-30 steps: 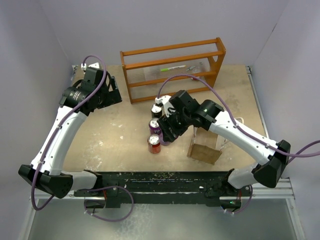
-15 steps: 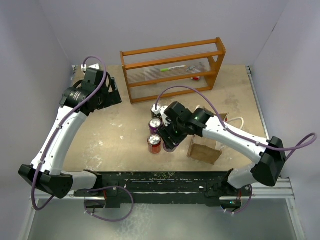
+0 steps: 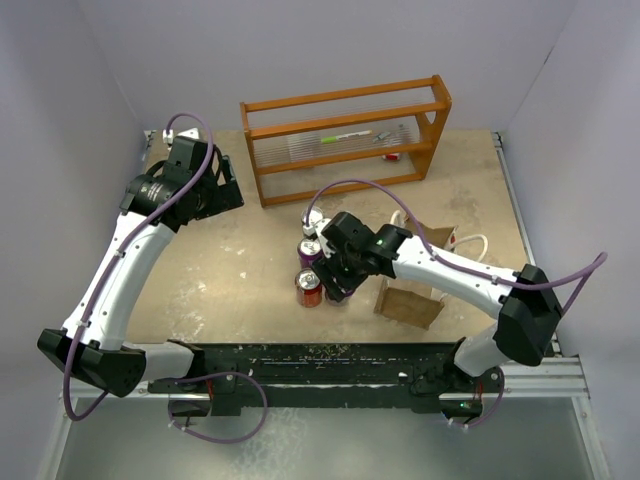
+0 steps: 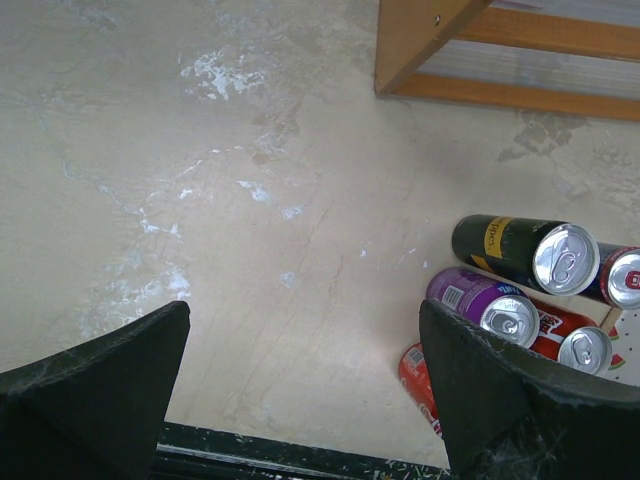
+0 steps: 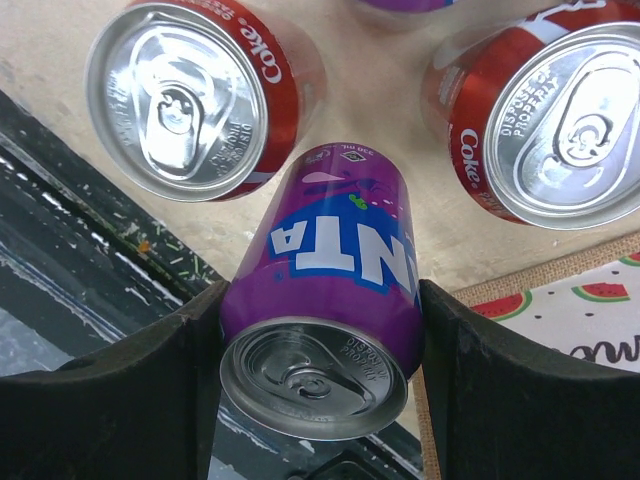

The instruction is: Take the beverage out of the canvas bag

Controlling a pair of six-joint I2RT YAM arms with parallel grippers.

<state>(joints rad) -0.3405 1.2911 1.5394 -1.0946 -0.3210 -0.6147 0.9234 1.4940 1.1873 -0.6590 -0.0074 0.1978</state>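
From above, the purple can in the right gripper lies mostly hidden beneath it, the green thing and red thing in the rack at twelve o'clock are too small to tell, and the right wrist view's top edge cuts off a second can at twelve o'clock.

On the right: stretched from the near base leftward and forward to mid-table, folded at the elbow, wrist tipped steeply down, ending in the right gripper clamped on a purple Fanta can, one finger pressed to each flank. On the left: reared up from the near-left base toward the far-left of the table, wrist angled downward, ending in the left gripper, held aloft and spread wide
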